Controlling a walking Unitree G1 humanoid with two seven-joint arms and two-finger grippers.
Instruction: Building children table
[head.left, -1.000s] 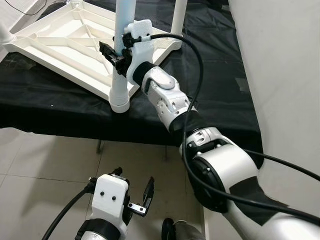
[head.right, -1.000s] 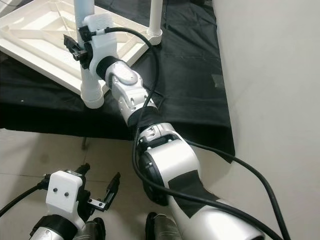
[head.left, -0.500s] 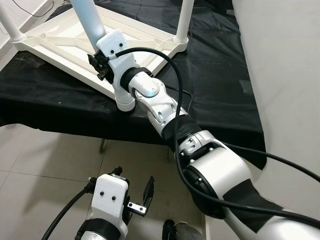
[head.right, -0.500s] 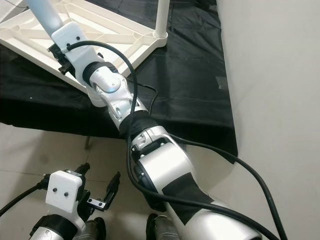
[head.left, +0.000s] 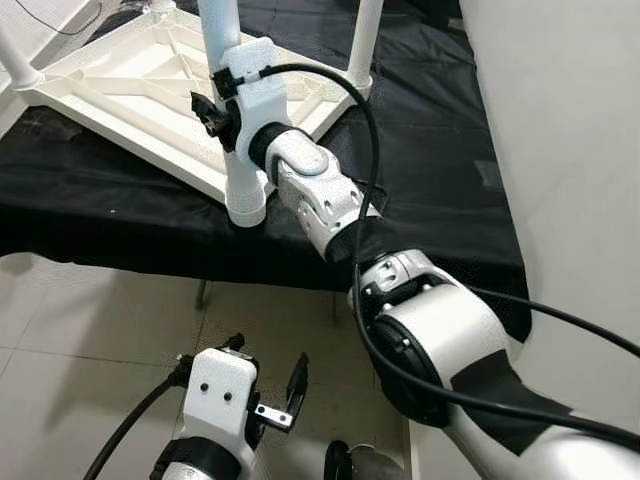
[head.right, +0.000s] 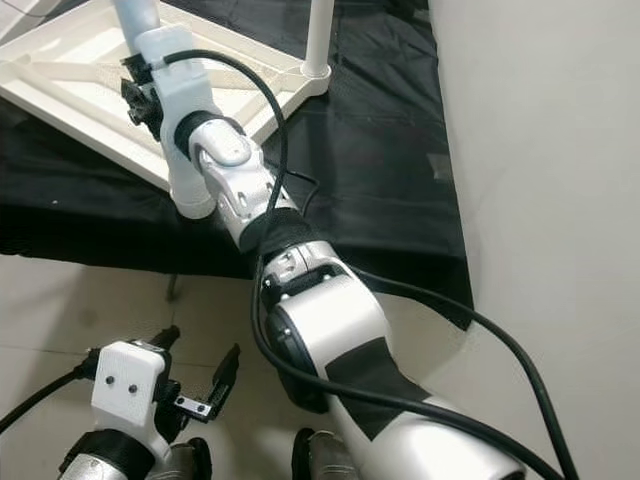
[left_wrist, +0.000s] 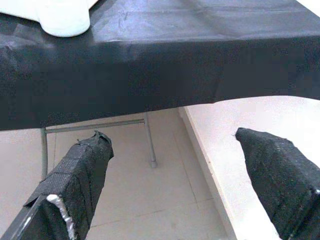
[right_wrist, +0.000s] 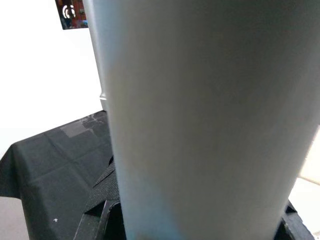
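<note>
Right gripper (head.left: 213, 108) clamped round a white table leg (head.left: 243, 190), fingers (head.left: 204, 106) black against the tube, partway up its length. Leg near upright, tilted a little, its flared foot seated in the near corner of the white tabletop (head.left: 120, 90), directly below the gripper. Tabletop upside down, ribbed underside showing, spread out beyond and to the left of the gripper on a black cloth (head.left: 420, 160). Second white leg (head.left: 364, 45) standing at the corner off to the gripper's right and farther away, apart from it. Another leg's foot (head.left: 22, 70) at the far left corner, well apart.

Right wrist view: pale tube (right_wrist: 210, 120) pressed close before the lens, black finger pads (right_wrist: 102, 195) at either side of it low down; black cloth and a light wall behind.

Silver right arm stretched forward over the cloth edge, black cable (head.left: 372, 130) looping above it.

Left gripper (head.left: 270, 395) low near the body, over a pale tiled floor (head.left: 90, 330), about level with the cloth edge and short of it. Fingers (left_wrist: 75, 185) spread wide, nothing between them. Left wrist view: draped front of the cloth (left_wrist: 150, 70) ahead, a metal frame leg (left_wrist: 149, 140) under it, the foot of the gripped leg (left_wrist: 64, 17) above
</note>
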